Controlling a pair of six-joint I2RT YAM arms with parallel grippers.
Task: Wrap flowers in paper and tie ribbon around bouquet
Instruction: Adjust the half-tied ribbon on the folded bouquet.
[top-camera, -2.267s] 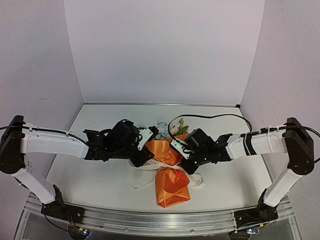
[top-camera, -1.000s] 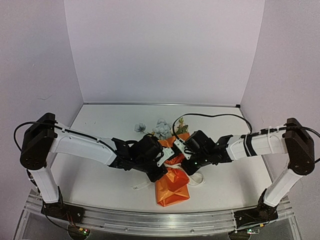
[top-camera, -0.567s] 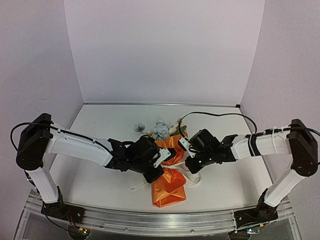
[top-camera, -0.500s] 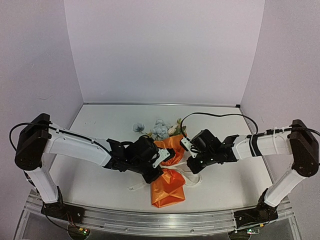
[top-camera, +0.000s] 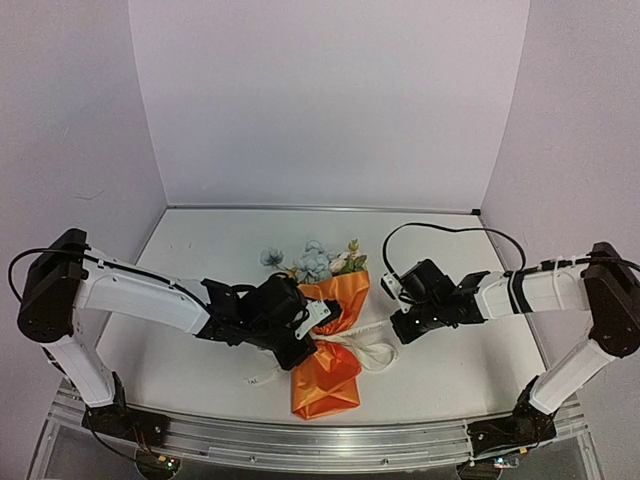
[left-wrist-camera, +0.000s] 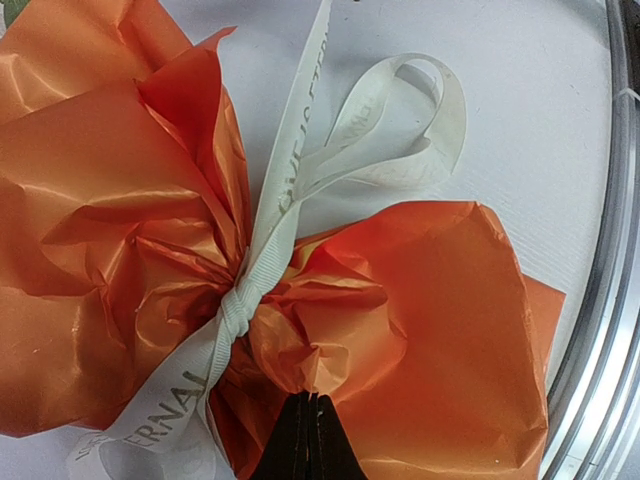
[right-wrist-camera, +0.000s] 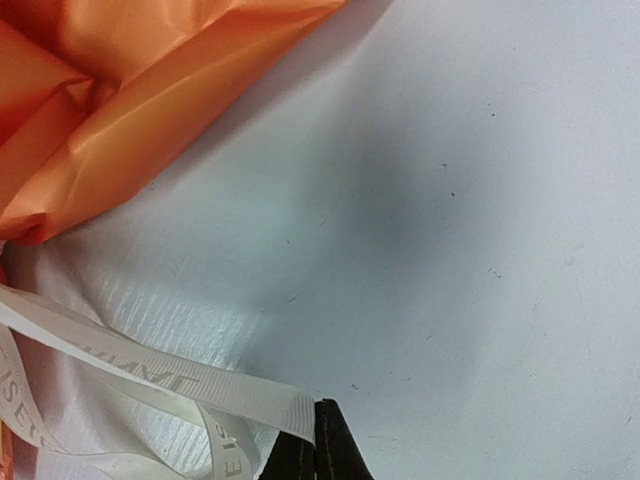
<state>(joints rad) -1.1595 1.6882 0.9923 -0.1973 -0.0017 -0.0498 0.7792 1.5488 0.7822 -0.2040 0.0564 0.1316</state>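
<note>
**Tied bouquet lies between two closed grippers**

The white table (top-camera: 190, 250) is boxed in by the back wall (top-camera: 320, 100) at 12 o'clock and by side walls at 9 and 3 o'clock. A metal rail (top-camera: 300, 438) runs along its near edge at 6 o'clock. Bare tabletop shows beyond the blooms at 12 o'clock and out toward 10 and 2 o'clock. The tightest edge is at 6 o'clock, where the narrow end of the bouquet (top-camera: 326, 378) stops close to the rail.

The bouquet lies at the table's middle. Its flowers (top-camera: 312, 262) point to 12 o'clock out of the orange paper (top-camera: 345, 295). The ribbon (top-camera: 372, 352) is knotted round the pinched waist, with loops spilling toward 3 o'clock and one loose tail lying at 8 o'clock.

The left gripper (top-camera: 312, 338) comes in from 9 o'clock. In its wrist view the fingers (left-wrist-camera: 300, 445) are pressed together, with their tips touching crumpled paper just below the knot (left-wrist-camera: 238, 308). Whether a fold of paper is caught between them cannot be told.

The right gripper (top-camera: 398, 326) sits at 3 o'clock of the waist, just apart from the paper. Its fingers (right-wrist-camera: 335, 440) are closed, and a ribbon strand runs straight into them, so it appears clamped there.

Dark letters are printed along the ribbon. "ERNAL" reads clearly near the knot in the left wrist view. The other lettering is only partly legible.
</note>
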